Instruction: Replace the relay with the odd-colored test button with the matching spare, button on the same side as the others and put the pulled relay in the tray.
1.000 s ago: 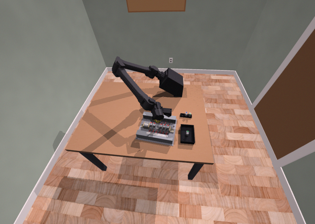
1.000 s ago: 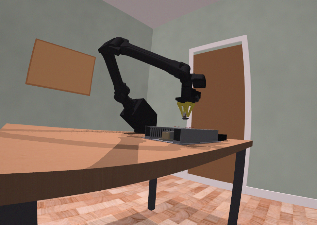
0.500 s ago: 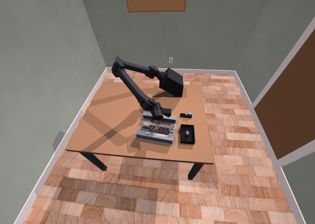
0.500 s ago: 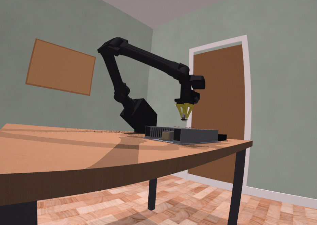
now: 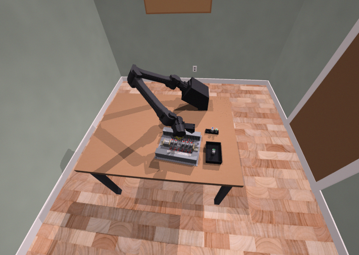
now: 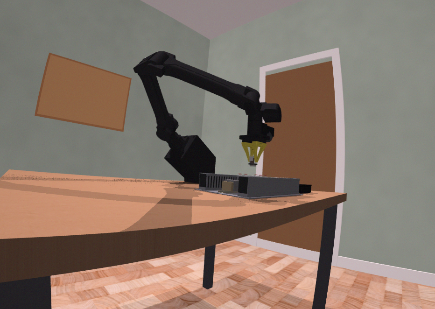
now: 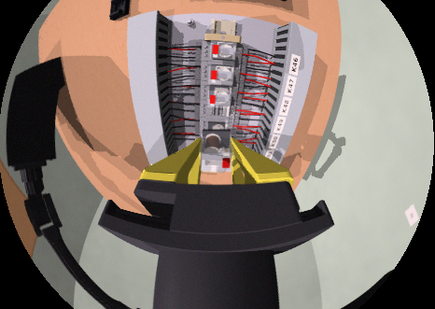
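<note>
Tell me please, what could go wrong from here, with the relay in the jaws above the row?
First, the held relay seems turned the wrong way: in the wrist view its red button is on the right, while the buttons of the row relays are on the left. It may not go in.

Second, the relays stand close together, so coming down off-line could bump a neighbor.

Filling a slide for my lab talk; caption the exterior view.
The end effector grips a relay above the socket panel.
</note>
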Tool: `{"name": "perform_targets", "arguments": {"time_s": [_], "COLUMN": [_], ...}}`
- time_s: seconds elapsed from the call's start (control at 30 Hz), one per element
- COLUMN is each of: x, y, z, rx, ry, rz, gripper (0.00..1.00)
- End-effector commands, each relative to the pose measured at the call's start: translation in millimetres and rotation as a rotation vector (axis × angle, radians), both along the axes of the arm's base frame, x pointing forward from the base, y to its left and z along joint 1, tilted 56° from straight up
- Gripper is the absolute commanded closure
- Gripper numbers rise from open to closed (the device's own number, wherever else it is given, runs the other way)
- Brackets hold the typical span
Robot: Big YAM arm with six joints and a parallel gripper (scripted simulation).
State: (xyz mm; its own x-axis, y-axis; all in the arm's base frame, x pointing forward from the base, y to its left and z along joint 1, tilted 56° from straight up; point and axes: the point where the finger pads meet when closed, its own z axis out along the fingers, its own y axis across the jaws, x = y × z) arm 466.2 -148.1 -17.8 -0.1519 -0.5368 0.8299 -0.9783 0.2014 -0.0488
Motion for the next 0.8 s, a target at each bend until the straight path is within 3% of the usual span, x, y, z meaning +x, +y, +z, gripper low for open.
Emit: {"name": "perform_targets", "arguments": {"time_s": [0.0,0.5,0.63,0.77], "x": [14.2,14.3,14.4,14.4], "y": [-9.1,-9.1,-9.1,-9.1], "z": [13.2,12.7,12.7,12.7], "rx": [-0.001,-0.002,-0.012,-0.03], "ry": [-0.046,-0.055,-0.116,-0.227], "rz": [-0.014,-0.021,-0.063,-0.139], "gripper": [1.0,1.0,1.0,1.0]}}
